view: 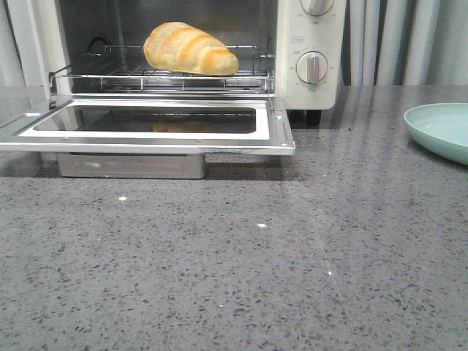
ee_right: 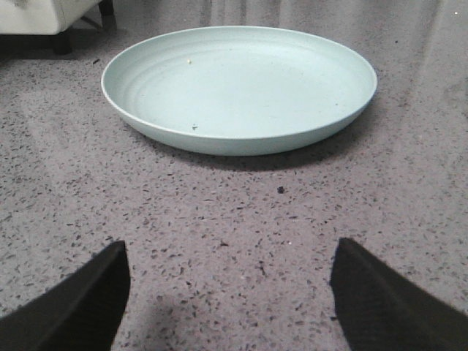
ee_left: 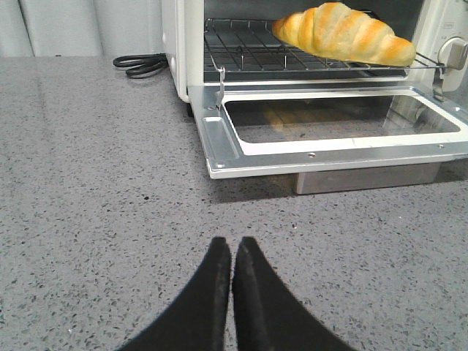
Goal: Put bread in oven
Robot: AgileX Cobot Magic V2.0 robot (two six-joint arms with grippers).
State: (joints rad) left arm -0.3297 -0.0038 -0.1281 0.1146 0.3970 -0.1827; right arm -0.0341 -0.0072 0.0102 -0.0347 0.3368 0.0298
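The golden-brown striped bread (view: 189, 49) lies on the wire rack (view: 161, 75) of the cream-white oven (view: 311, 51), whose glass door (view: 146, 124) hangs open and flat over the counter. The bread also shows in the left wrist view (ee_left: 342, 33), on the right part of the rack. My left gripper (ee_left: 231, 245) is shut and empty, low over the counter well in front of the oven door. My right gripper (ee_right: 229, 252) is open and empty, over the counter just short of an empty pale green plate (ee_right: 241, 84). Neither gripper shows in the front view.
The pale green plate (view: 442, 130) sits at the right edge of the grey speckled counter. A black power cord (ee_left: 140, 64) lies coiled beside the oven's left side. A metal crumb tray (view: 131, 165) sits under the open door. Grey curtains hang behind.
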